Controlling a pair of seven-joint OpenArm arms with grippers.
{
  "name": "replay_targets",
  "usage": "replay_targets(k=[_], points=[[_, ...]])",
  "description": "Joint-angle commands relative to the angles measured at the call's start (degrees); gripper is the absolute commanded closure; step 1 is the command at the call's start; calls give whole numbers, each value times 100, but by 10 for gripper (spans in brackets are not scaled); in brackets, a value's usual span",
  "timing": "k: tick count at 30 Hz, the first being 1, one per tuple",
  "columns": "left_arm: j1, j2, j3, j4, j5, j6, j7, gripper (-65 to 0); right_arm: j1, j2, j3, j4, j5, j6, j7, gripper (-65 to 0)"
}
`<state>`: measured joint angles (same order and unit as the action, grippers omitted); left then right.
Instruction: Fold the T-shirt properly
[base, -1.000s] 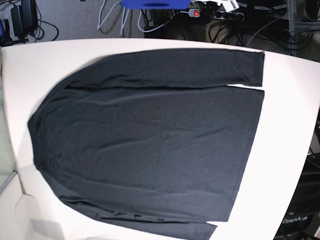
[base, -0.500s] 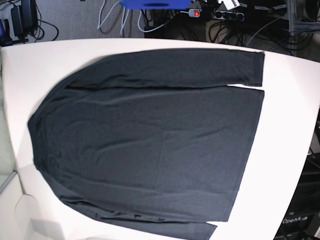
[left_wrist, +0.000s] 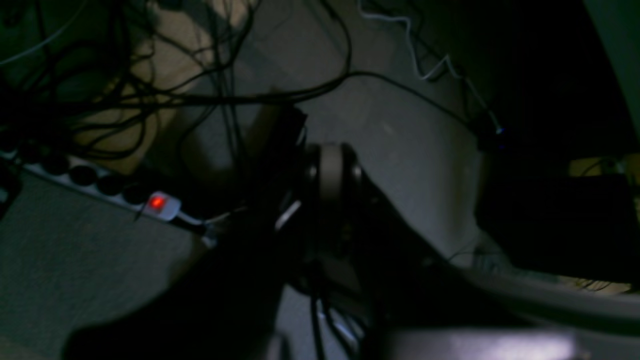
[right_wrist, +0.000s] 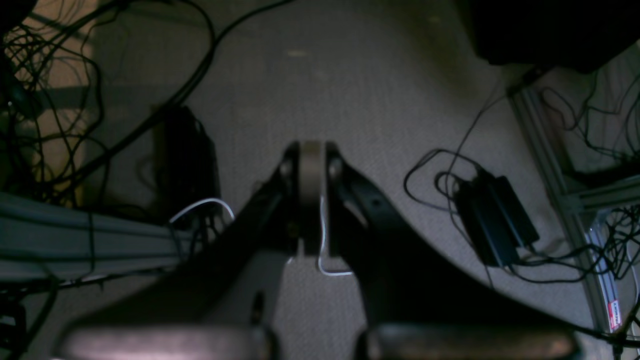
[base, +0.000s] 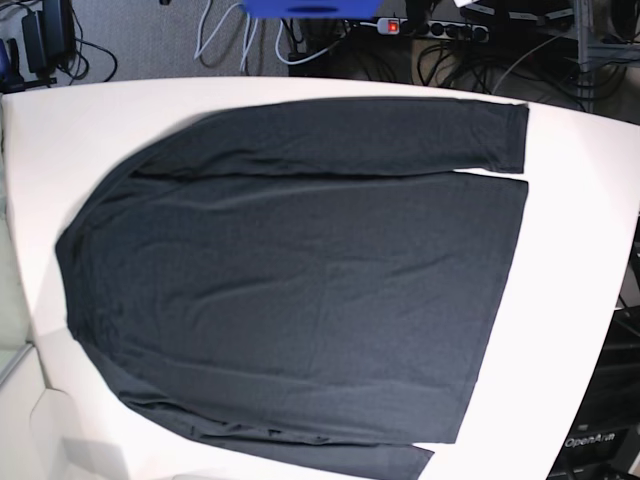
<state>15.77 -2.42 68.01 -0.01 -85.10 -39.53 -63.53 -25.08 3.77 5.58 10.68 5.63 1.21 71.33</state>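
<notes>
the t-shirt (base: 300, 280) is laid flat and spread out on the white bench (base: 580, 250), dark charcoal, no print, filling most of the surface in the base view. its shoulder end is turned toward that view's left, its straight hem toward the right. one long sleeve (base: 370, 135) is laid along the far edge of the body, cuff near the hem; the other sleeve is seen along the near edge, partly cut off by the frame. no arm is seen over the bench. in the left wrist view the left gripper (left_wrist: 332, 172) is seen dim and blurred, its jaws pressed together with nothing between them, above grey floor with tangled cables and a power strip (left_wrist: 120, 192) showing a red light. in the right wrist view the right gripper (right_wrist: 311, 175) is likewise closed on nothing, over carpeted floor, a black power brick (right_wrist: 495, 217) and loose cables to one side.
</notes>
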Motion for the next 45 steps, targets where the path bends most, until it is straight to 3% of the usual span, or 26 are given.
replay_targets(k=[1,6,12,19,28,31,36,40,45], points=[[107,-18,43,1,10,-47,-122,0,-55,32,9,-26,39,-82,80,0],[230,-27,676,1,10,-47,-78,0,-2,23,9,-26,31,-82,71,0],[230,114,966,1,10,-47,63,0,7,5,9,-26,31,-82,71,0],[168,-150,1309,1,10,-47,1689,0,7,5,9,-26,39,-82,71,0],[-96,-220,1309,1,10,-47,1742,0,16,14,9,-26,39,-82,-60,0],[-166,-475,1239,1,10,-47,1759,0,69,23,9,-17,39,-82,-166,0],[-289,-800,755,1,10,-47,1768,0,104,67,9,-35,39,-82,-184,0],[-412,-844,289,1,10,-47,1777,0,130,67,9,-35,39,-82,-359,0],[-412,-923,281,1,10,-47,1768,0,262,120,9,-35,39,-82,-667,0]])
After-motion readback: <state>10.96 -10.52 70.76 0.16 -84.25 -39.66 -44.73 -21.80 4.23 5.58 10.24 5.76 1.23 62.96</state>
